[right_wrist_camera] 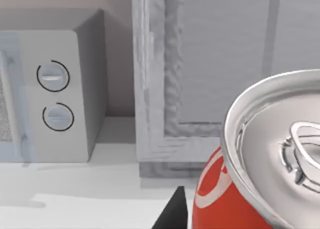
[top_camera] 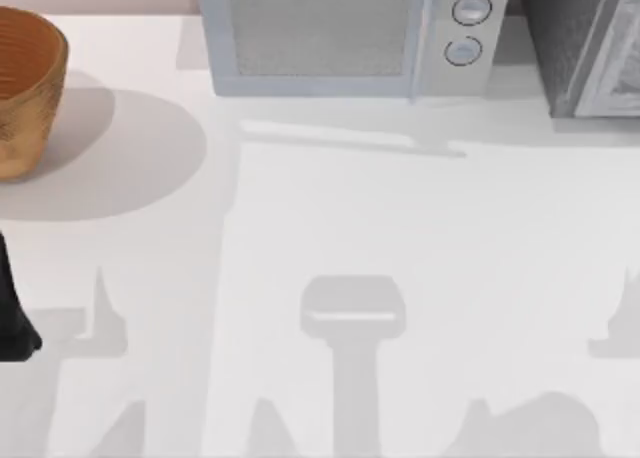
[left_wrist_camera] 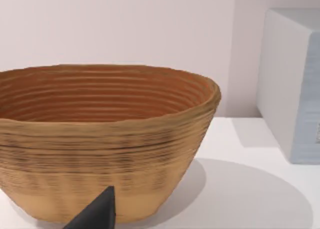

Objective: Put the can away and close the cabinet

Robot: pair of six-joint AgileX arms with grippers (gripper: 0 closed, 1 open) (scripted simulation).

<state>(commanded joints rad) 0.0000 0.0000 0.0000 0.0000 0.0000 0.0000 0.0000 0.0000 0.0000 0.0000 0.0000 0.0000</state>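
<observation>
Top view: white table (top_camera: 400,238). Ribbed wooden bowl (top_camera: 25,88) at 10 o'clock, cut by the left edge. Pale grey microwave (top_camera: 340,33) at 12 o'clock against the back wall, its door handle and two round dials on its right side. Grey cabinet (top_camera: 585,43) at 2 o'clock, in the far right corner, just beside the microwave. A dark piece of the left arm (top_camera: 12,298) at 9 o'clock, at the table's left edge, near the bowl but apart from it.

Left wrist view: bowl (left_wrist_camera: 105,139) close up, upright, with ridged rings inside and out. The microwave's plain side (left_wrist_camera: 292,89) stands beyond it, a strip of table between them. A dark wedge of the left gripper (left_wrist_camera: 95,214) sits in front of the bowl's base; contact cannot be told, nor can the claw's state.

Right wrist view: the can (right_wrist_camera: 260,164) is very close to the camera, tilted, in front of the cabinet (right_wrist_camera: 225,64). It has a silver top with a pull tab and a red body with a white curved mark; no word can be read. A dark tip of the right gripper (right_wrist_camera: 172,211) is just beside the can. Claw state cannot be told, nor whether the can is held or resting on the table. The microwave (right_wrist_camera: 55,94) and its dials show beside the cabinet's framed panel; open or closed cannot be told.
</observation>
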